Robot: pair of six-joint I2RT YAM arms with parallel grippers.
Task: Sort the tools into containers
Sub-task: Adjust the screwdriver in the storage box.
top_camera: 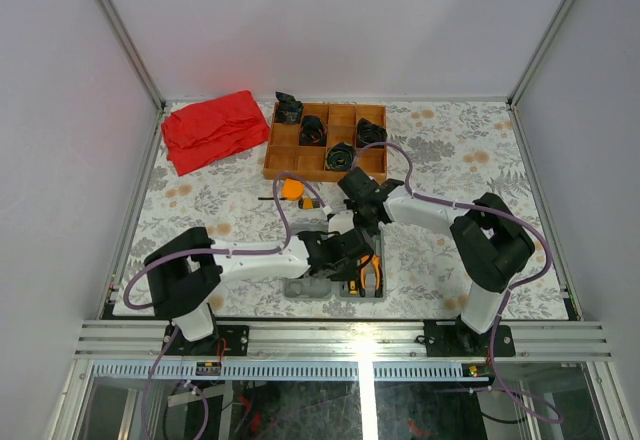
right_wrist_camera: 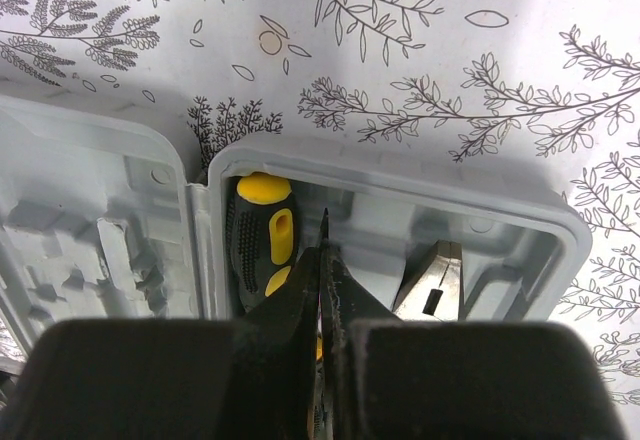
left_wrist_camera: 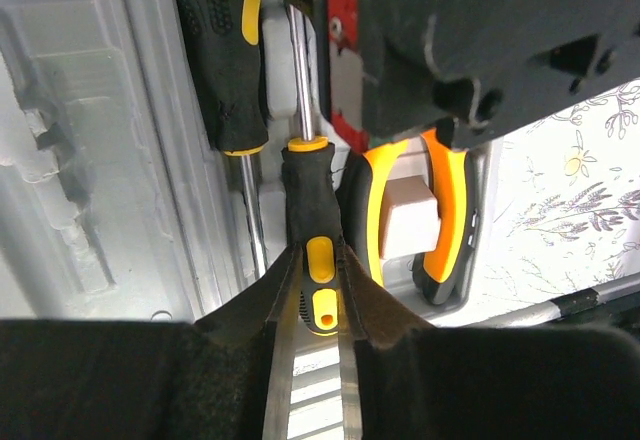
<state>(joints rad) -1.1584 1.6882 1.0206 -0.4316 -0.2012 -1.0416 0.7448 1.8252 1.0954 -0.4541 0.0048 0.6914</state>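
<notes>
left gripper (left_wrist_camera: 318, 282): clenched on the screwdriver (left_wrist_camera: 310, 195) handle, over the grey case (left_wrist_camera: 90, 160), between second screwdriver (left_wrist_camera: 225, 60) and orange pliers (left_wrist_camera: 447, 210) | right gripper (right_wrist_camera: 322, 260): closed, empty, above case | risk: released off its recess; screwdriver likely lodges on a neighbour

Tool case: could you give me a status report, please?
Left claw shut on screwdriver, in tool case. Right claw shut, crowding same case. Pliers already seated.
</notes>
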